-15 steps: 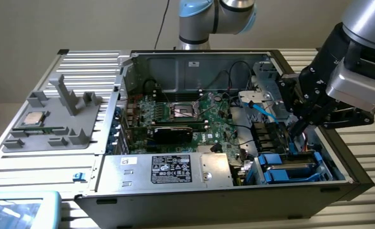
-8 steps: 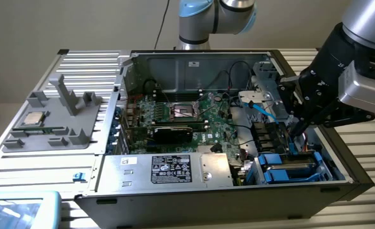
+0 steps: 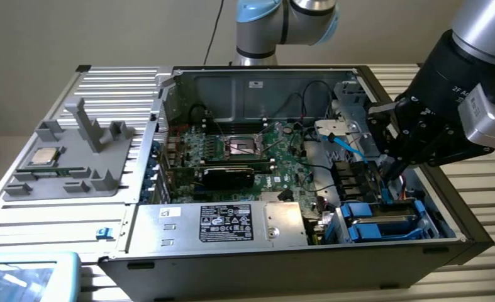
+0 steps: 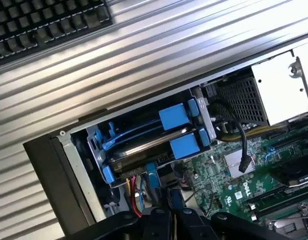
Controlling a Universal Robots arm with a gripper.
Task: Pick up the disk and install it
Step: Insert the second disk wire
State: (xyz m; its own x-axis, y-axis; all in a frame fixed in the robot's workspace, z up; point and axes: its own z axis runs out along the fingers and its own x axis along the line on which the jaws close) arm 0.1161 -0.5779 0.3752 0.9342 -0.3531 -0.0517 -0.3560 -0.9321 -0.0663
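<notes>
Gripper (image 4: pixel 174 207) is seen closed, fingers pinched together, nothing held. The disk (image 3: pixel 385 221) in its blue carrier is seated in the drive bay (image 4: pixel 101 160) just below the fingertips, inside the open computer case (image 3: pixel 256 82). The case is laid on a ribbed metal table (image 4: pixel 159 55); a keyboard (image 4: pixel 44 20) is set off its near side.
</notes>
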